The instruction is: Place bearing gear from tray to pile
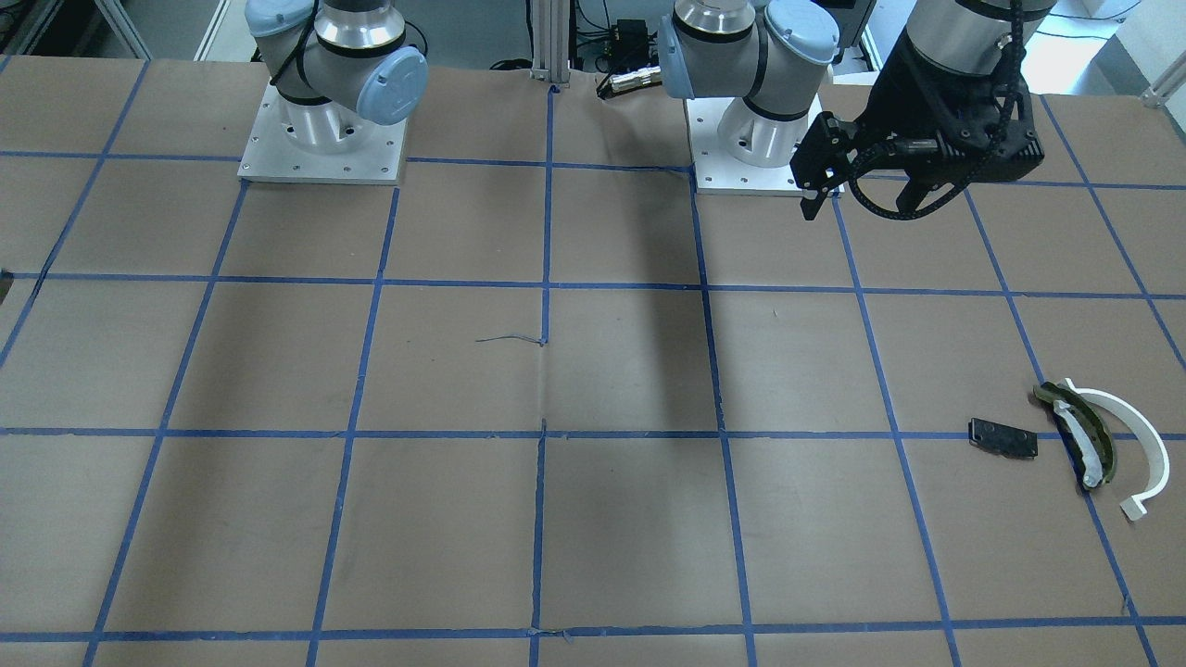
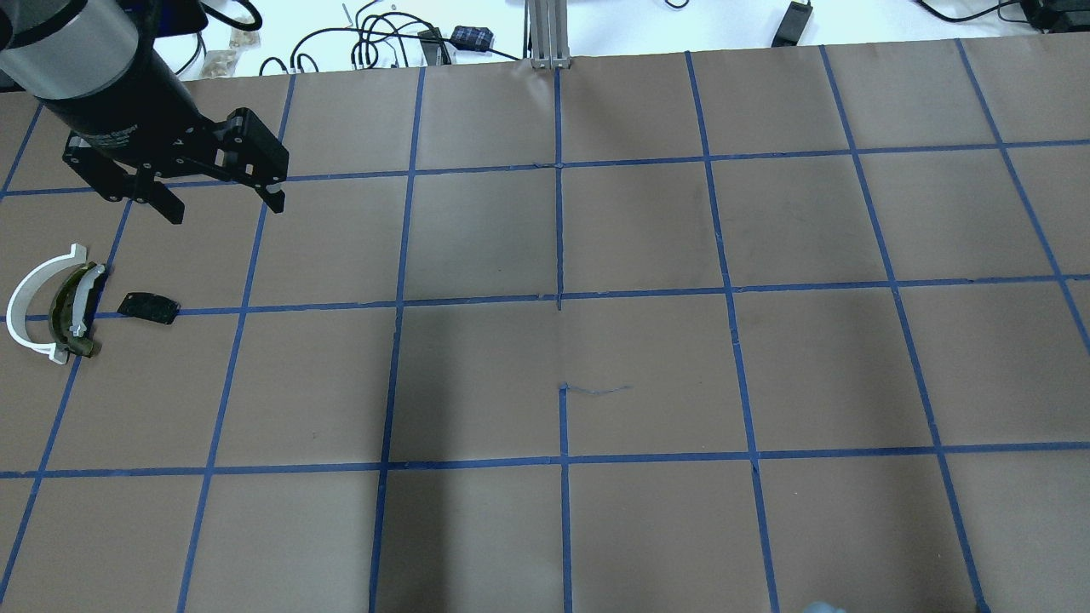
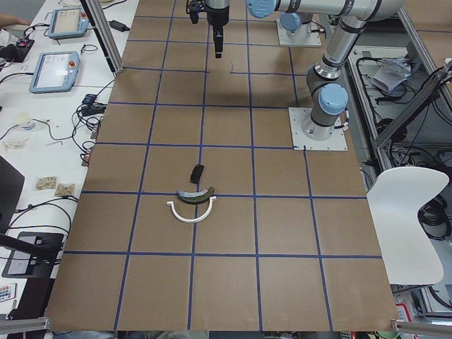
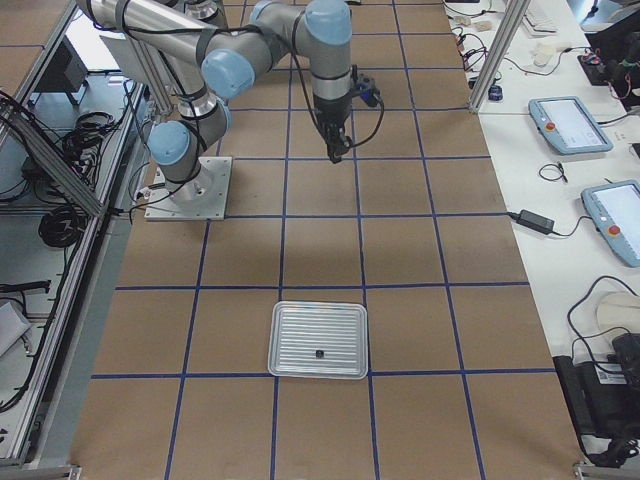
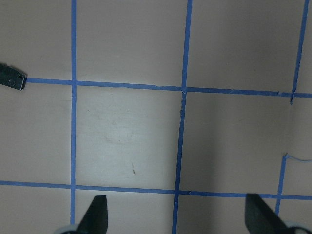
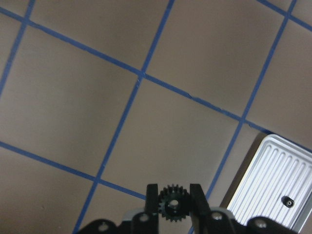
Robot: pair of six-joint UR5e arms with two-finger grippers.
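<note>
Right pincer [image 6: 170,194]: squeezed tight on the little black gear [image 6: 170,203], bottom middle of its wrist picture.
Tray [image 6: 273,170]: lower right corner there, with one tiny dark bit [image 6: 288,201] on it.
Left pincer [image 5: 178,217]: spread wide, holding nothing.
Pile [image 2: 60,306]: far left of the overhead picture, well apart.
Worry: held just by its teeth, the gear might slip on the long trip and roll away.

My gear [image 6: 170,201] looks matt black; the tray [image 6: 265,170] ribbed, pale metal; the table [image 2: 647,375] matt brown paper with blue tape [image 2: 559,238]; the arc [image 1: 1154,446] smooth white plastic.
</note>
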